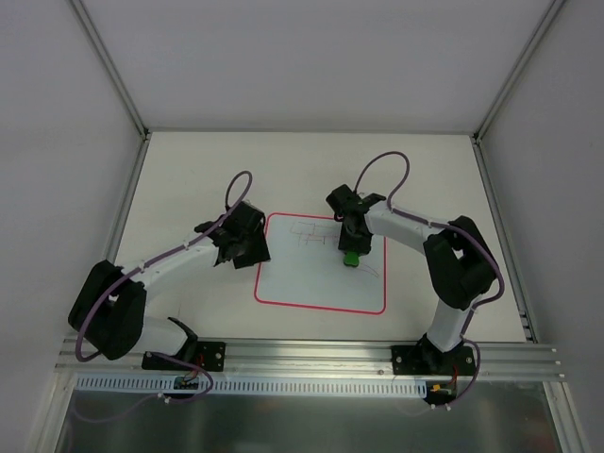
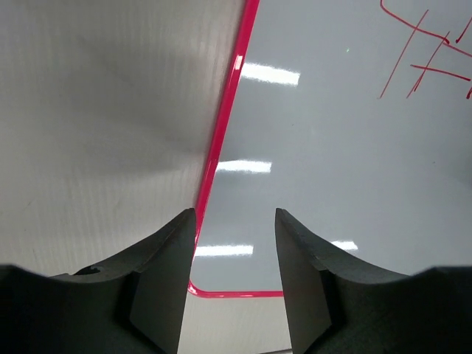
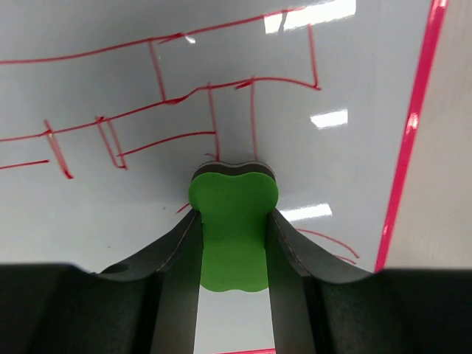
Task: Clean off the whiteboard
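Thin, stiff, slick whiteboard [image 1: 316, 283], probably prone to sliding; best pinned at its left edge. Right hand [image 3: 232, 221] clamped on green eraser [image 3: 233, 195]; left hand [image 2: 236, 221] open, empty.

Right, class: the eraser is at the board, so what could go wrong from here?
1. The left gripper is open at the left edge of the board, gripping nothing, so wiping might slide the board.
2. The right gripper pinches only the sides of the eraser; wiping pressure could twist it loose.
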Robot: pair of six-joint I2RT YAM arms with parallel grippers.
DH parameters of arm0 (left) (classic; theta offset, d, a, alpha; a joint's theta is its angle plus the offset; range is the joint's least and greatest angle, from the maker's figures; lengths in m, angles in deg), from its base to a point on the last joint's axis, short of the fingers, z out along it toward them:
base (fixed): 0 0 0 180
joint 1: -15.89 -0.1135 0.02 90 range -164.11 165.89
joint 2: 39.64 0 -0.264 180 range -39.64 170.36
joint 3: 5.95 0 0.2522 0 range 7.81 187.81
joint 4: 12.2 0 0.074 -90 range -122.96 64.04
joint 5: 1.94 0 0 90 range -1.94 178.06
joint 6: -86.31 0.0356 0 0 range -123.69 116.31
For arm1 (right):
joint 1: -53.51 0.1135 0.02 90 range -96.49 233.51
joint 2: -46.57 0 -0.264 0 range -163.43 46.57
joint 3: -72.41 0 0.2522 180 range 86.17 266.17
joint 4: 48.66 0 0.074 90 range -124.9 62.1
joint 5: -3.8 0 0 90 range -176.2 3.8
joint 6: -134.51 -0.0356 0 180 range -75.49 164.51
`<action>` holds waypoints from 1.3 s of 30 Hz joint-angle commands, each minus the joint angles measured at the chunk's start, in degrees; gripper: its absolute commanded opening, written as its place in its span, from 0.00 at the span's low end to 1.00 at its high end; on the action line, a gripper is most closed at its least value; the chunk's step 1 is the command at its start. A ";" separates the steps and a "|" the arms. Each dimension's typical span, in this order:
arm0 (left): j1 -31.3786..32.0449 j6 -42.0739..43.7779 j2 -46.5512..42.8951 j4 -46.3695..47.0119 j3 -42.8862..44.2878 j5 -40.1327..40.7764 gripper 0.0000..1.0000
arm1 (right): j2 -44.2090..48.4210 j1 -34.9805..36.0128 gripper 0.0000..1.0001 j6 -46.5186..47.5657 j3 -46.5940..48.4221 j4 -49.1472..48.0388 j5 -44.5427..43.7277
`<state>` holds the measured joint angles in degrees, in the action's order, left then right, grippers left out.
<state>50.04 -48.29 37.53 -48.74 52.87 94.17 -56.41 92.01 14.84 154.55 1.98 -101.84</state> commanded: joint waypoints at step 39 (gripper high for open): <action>-0.93 7.42 14.51 1.16 -0.67 3.21 0.00 | -13.73 1.21 0.00 4.36 10.26 -1.11 8.34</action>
<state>49.53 -40.46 50.64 -43.69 56.32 96.05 -64.67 88.67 21.86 163.14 1.20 -98.03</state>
